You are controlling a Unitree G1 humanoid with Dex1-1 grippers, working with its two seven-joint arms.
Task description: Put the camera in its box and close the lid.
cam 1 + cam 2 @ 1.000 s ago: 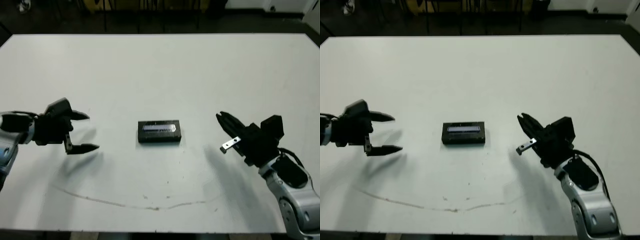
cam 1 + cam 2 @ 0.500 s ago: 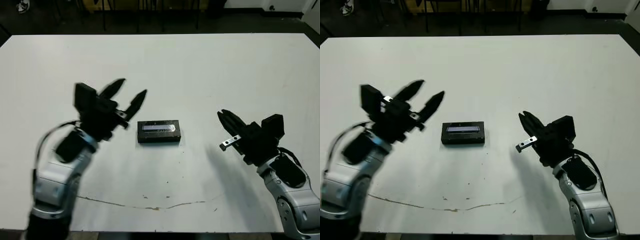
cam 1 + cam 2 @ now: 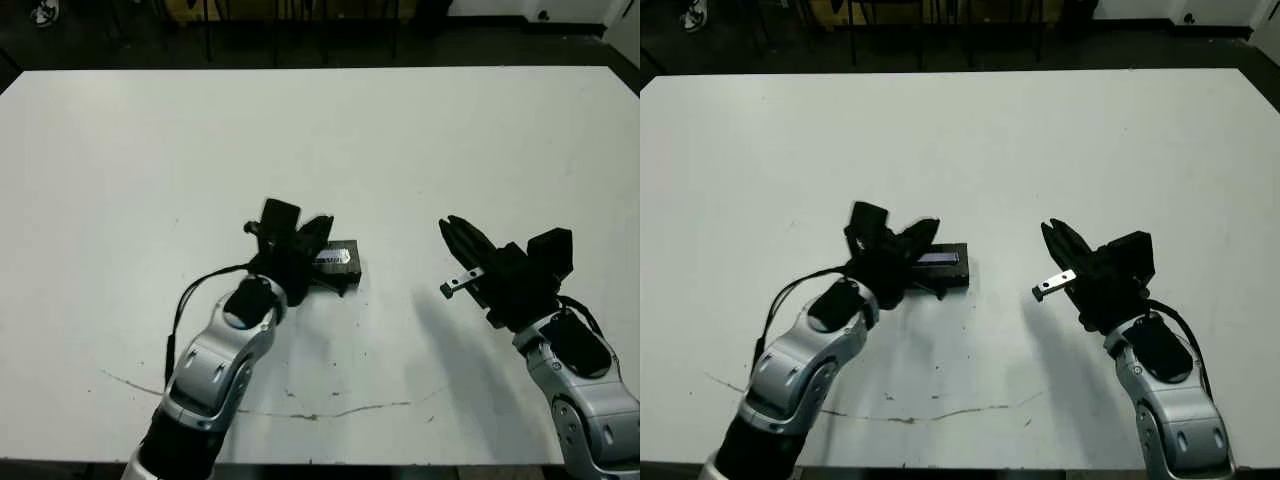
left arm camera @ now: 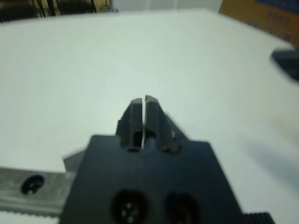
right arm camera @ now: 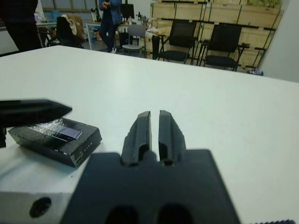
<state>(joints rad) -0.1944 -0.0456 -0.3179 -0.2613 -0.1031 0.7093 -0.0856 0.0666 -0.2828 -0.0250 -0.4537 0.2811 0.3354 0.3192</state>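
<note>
The box [image 5: 70, 141] lies flat near the middle of the counter [image 3: 400, 140], slightly toward its near edge, and the lid [image 5: 64, 132] with its pale strip sits on top of it, apparently seated. The camera shows nowhere on the counter, so whether it is inside cannot be told. The left gripper [image 3: 322, 255] is over at the box's left end in the head views, and I cannot tell whether it is touching the box or clear of it. The head views show two black prongs either side of that end, yet its own blurred wrist view shows them nearly together, so I take its fingers to be shut. The right gripper [image 3: 455, 232] hangs well apart from the box toward the counter's right edge, its fingers close together with only a slit between them, holding nothing. The main risk, as I judge it, is a shove. The box is small and light-looking on a smooth counter, and nothing braces its right end, so a sideways push from the left could skid or spin it. A low contact under the lid's rim could also pop the lid askew or flip it off. If the lid must come off first (likely, if the camera is not yet inside), lifting it with one arm may drag the whole box up. A hard squeeze across the thin walls could also tip the box onto an edge.
</note>
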